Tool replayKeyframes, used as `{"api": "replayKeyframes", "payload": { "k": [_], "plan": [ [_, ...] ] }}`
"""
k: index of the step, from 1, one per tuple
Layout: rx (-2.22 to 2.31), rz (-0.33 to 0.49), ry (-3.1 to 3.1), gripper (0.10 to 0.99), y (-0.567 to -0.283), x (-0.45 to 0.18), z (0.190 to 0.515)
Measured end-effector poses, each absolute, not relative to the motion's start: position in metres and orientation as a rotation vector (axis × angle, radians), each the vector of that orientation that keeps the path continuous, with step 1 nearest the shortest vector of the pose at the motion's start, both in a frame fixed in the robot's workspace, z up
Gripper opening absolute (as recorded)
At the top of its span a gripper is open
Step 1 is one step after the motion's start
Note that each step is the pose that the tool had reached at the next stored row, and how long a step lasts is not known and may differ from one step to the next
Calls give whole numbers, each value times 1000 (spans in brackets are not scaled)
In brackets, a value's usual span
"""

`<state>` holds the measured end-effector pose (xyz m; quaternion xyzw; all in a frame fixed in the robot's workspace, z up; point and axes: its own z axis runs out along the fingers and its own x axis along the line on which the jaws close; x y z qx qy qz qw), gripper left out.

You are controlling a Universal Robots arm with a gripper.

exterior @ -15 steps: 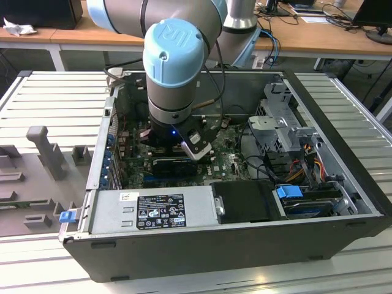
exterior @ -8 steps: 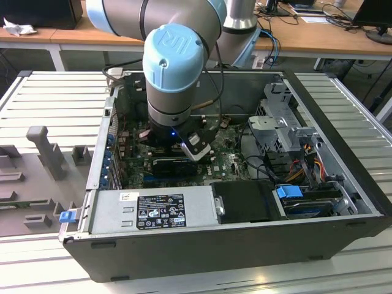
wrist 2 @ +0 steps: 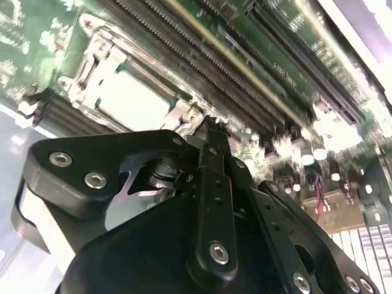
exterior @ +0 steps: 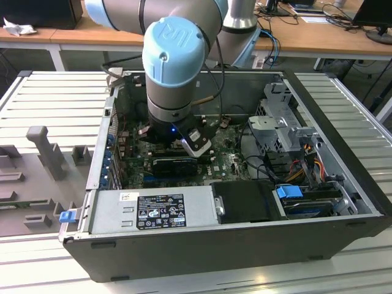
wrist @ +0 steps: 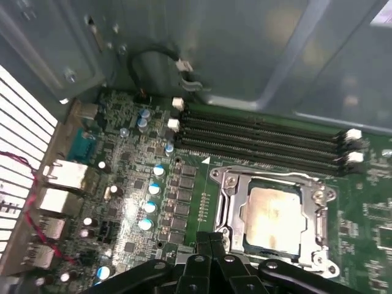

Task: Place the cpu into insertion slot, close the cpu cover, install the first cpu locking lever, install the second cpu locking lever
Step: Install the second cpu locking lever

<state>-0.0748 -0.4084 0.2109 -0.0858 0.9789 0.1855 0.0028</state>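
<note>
Gripper [wrist: 211, 245] black and bolted, fingers pressed together at socket's edge, pale square cpu [wrist: 274, 214] seated flat, dull-metal cpu cover [wrist: 229, 202] framing it, green motherboard [wrist: 135, 177] around.

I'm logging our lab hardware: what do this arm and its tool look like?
The arm is grey tubing with rounded light-blue joint caps; one cap bears a raised logo. A black cable runs down along it. The tool is matte black linkage with silver screws, and a blue light glows at the wrist.

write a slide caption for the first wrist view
Gripper poised beside the socket, cpu seated under the closed cover.
</note>
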Motion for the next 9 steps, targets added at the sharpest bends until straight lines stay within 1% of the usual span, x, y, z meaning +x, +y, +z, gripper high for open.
{"api": "replayKeyframes", "payload": {
  "k": [7,9],
  "plan": [
    [-269,582,3070,106,-408,-75,240],
    [-269,582,3070,106,-408,-75,243]
  ]
}}
